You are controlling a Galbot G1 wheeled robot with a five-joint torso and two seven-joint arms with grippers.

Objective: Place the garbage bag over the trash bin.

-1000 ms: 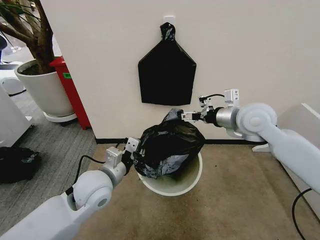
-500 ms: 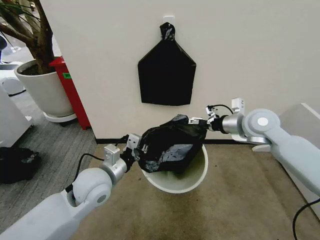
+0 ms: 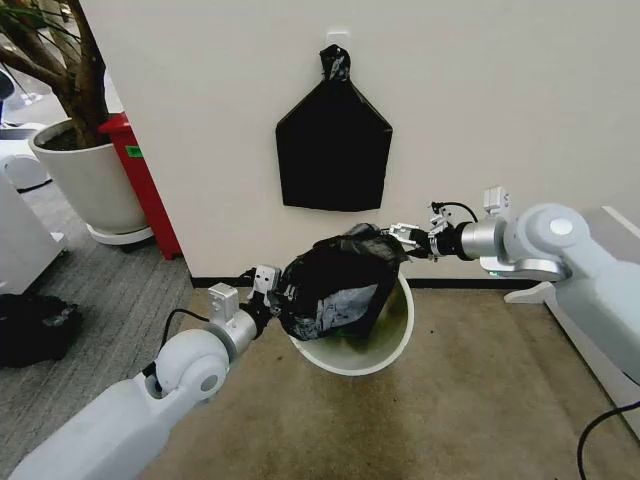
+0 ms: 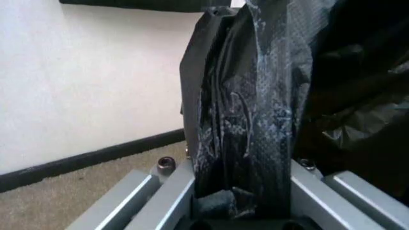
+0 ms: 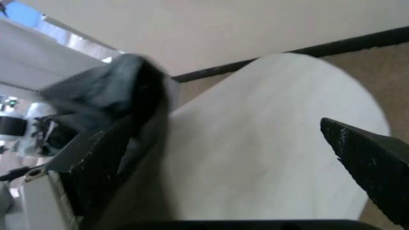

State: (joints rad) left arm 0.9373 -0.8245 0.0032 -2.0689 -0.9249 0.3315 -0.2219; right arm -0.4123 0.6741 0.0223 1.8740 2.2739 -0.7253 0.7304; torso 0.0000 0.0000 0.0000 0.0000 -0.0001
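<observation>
The thin, crinkly black plastic garbage bag, light and slippery-looking, is hanging over the round white plastic trash bin, best held by its rim, the left gripper clamping that rim and the right gripper, jaws apart, touching its far edge.

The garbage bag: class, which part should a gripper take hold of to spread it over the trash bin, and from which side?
Grip the garbage bag at its mouth edge, from opposite sides, the left gripper already holding it and the right gripper still open. The film is thin and crumpled, so probably only pulling the edge apart opens it wide enough for the trash bin rim.
</observation>
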